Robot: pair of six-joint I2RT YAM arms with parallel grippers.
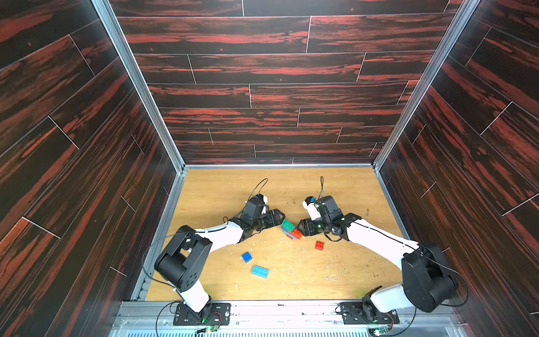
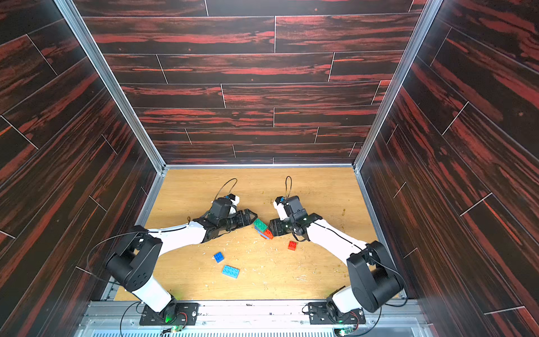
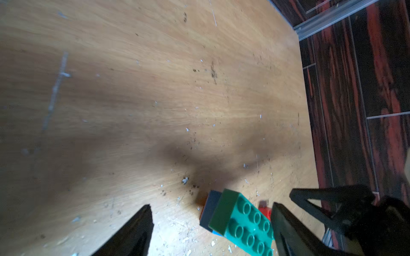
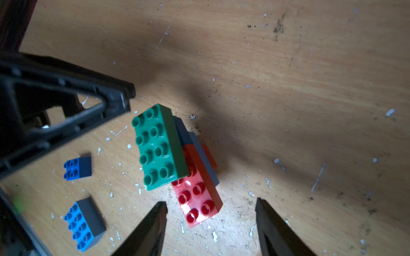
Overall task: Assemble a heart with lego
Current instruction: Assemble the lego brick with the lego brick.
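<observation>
Cropped by the left wrist view's edge: green brick point(image 3: 246, 221). Mostly hidden under it: blue bricks point(image 4: 183, 133). Nearly hidden behind it there: red brick point(image 3: 265, 212).

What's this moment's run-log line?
joined green-red-blue plastic brick cluster: on wooden table, unheld | left gripper: open | right gripper: open | loose: red square brick, dark-blue square brick, light-blue oblong brick

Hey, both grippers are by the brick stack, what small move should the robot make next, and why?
Probably bring both grippers in on the brick stack, the left closing on its green brick first, then the right closing there. Both stand open at the part-built heart, holding nothing, while the loose small red brick lies off on the right gripper's side; the dark-blue square and light-blue oblong lie nearer the left gripper.
</observation>
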